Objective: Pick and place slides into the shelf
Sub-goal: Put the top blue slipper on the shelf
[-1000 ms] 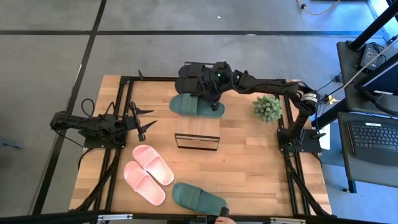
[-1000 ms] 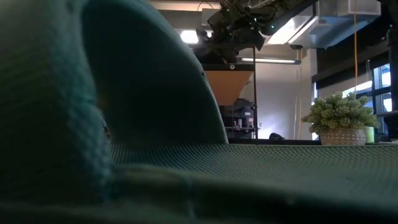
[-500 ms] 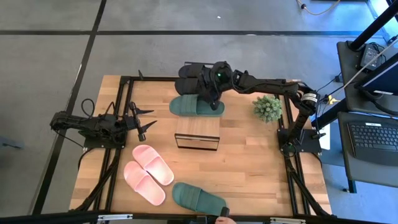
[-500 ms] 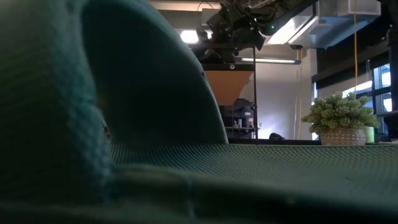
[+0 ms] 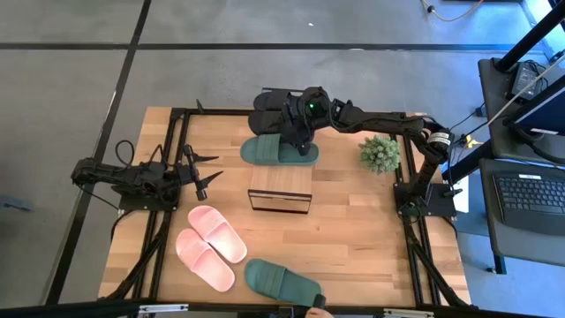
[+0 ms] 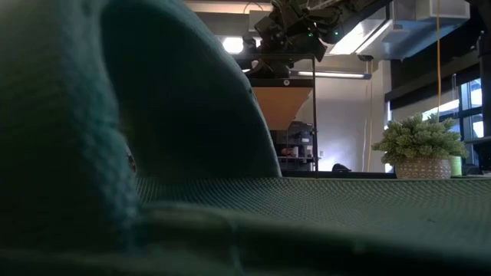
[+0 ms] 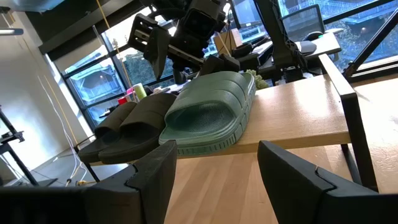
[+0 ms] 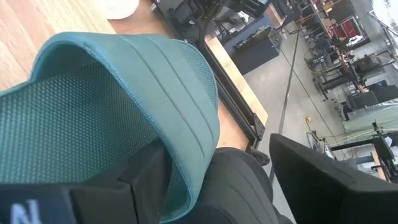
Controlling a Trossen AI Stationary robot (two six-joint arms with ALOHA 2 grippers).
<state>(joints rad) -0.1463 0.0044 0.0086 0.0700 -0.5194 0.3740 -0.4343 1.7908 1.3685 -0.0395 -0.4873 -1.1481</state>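
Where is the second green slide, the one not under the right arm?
In the high view, this green slide lies at the table's near edge, just right of the pink pair, in front of the shelf.

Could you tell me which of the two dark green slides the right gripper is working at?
The far green slide beside the black pair, under the right gripper; the other lies at the near edge.

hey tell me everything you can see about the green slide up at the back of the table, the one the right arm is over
The green slide is dark green rubber, open-toed, with one wide ribbed strap and a textured footbed. It lies flat, sole down, on top of the wooden shelf beside the black slides. The right gripper is over its strap end; the right wrist view shows one finger tucked under the strap and the other outside it. The jaws look open, not clamped.
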